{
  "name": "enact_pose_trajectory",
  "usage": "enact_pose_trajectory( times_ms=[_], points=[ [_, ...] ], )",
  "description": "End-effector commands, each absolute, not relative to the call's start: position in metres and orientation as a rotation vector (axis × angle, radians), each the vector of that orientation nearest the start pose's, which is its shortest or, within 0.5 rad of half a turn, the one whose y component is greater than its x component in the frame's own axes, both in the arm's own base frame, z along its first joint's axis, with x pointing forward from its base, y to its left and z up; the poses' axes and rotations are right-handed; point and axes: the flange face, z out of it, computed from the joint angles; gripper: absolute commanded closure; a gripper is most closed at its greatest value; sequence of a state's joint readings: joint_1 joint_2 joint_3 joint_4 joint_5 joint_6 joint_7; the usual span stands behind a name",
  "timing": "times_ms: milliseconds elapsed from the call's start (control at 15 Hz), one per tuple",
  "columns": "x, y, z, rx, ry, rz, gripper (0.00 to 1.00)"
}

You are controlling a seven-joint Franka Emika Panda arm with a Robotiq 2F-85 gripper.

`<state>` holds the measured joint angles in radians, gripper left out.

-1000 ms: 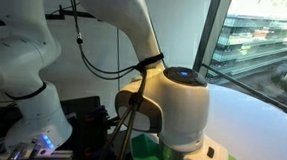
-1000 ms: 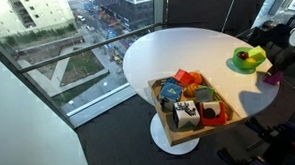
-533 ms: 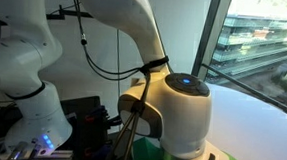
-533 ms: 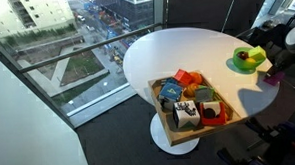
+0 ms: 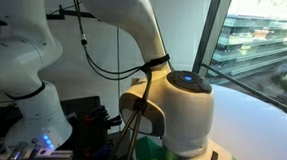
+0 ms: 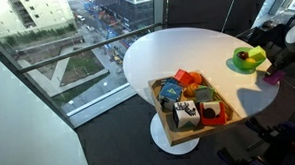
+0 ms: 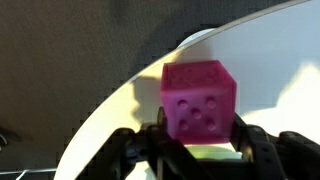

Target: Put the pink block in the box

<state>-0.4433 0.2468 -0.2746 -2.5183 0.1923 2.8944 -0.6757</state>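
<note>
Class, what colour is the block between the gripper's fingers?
Magenta-pink; the block shows best in the wrist view.

The box [image 6: 198, 132] sat crowded with toys on the white worktop [image 6: 176, 51]; the pink block [image 6: 270, 77] showed near a green bowl [image 6: 249, 58].

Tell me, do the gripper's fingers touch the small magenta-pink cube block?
Touching. The wrist view shows the dark fingers pressed against both lower sides of the pink block, with no gap visible.
</note>
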Motion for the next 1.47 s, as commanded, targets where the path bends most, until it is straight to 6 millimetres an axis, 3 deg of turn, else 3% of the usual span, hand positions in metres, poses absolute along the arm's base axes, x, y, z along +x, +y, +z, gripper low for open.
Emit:
enact_pose_trajectory(
  times_ms=[0, 667, 1400],
  points=[
    [0.349, -0.322, 0.218, -3.194, 0.337, -0.184, 0.68],
    [0.366, -0.295, 0.240, -3.180, 0.366, -0.163, 0.68],
    [0.411, -0.215, 0.271, -3.226, 0.337, -0.143, 0.68]
  ],
)
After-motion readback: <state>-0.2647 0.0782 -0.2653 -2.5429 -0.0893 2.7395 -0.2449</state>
